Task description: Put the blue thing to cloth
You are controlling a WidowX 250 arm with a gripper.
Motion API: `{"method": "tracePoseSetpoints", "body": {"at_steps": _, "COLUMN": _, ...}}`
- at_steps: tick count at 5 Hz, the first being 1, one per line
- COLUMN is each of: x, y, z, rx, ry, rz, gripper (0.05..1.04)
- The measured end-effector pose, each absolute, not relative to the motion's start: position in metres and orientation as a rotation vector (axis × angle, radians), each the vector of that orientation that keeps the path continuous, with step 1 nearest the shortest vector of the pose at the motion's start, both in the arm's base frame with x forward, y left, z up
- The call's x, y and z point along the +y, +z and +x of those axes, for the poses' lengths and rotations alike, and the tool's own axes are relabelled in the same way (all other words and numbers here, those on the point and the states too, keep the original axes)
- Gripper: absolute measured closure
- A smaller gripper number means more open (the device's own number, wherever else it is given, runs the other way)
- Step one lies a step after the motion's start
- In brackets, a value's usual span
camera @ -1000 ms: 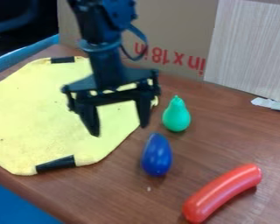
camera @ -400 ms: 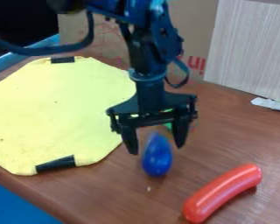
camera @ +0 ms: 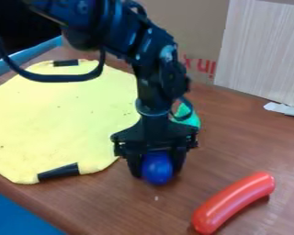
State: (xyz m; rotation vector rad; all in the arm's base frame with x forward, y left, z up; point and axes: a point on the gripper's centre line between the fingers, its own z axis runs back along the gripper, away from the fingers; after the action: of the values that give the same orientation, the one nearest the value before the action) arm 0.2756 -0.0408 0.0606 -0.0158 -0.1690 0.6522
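The blue thing [camera: 157, 168] is right b/w the jaws of the gripper [camera: 157, 175], 1 on each side, but can't tell if they squeeze it.

The black arm [camera: 106, 27] enters from 11 o'clock in the camera view and slants toward 12, where it bends down. A slack cable [camera: 57, 79] loops below it at 10 o'clock, and a smaller loop stands out from the wrist [camera: 154, 103] at 2 o'clock. The wrist hangs almost upright above the gripper [camera: 156, 173], just off centre toward 6 o'clock, its two fingers [camera: 134, 166] pointing down, drawn partly together.
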Motion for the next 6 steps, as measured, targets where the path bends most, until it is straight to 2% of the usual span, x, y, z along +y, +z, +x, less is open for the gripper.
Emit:
{"method": "tracePoseSetpoints", "body": {"at_steps": 1, "x": -0.026, "y": 0.060, "z": 0.271, "rx": -0.129, "ry": 0.674, "rz": -0.035, "gripper": 0.307}}
{"method": "tracePoseSetpoints", "body": {"at_steps": 2, "x": 0.003, "y": 0.078, "z": 0.259, "rx": -0.060, "ry": 0.725, "rz": -0.088, "gripper": 0.307}}
{"method": "tracePoseSetpoints", "body": {"at_steps": 3, "x": 0.035, "y": 0.109, "z": 0.264, "rx": -0.039, "ry": 0.775, "rz": -0.147, "gripper": 0.307}}
{"method": "tracePoseSetpoints", "body": {"at_steps": 4, "x": 0.076, "y": 0.129, "z": 0.270, "rx": -0.042, "ry": 0.837, "rz": -0.182, "gripper": 0.307}}
{"method": "tracePoseSetpoints", "body": {"at_steps": 5, "x": 0.106, "y": 0.126, "z": 0.282, "rx": -0.053, "ry": 0.881, "rz": -0.169, "gripper": 0.307}}
{"method": "tracePoseSetpoints", "body": {"at_steps": 6, "x": 0.131, "y": 0.122, "z": 0.306, "rx": -0.097, "ry": 0.958, "rz": -0.157, "gripper": 0.307}}
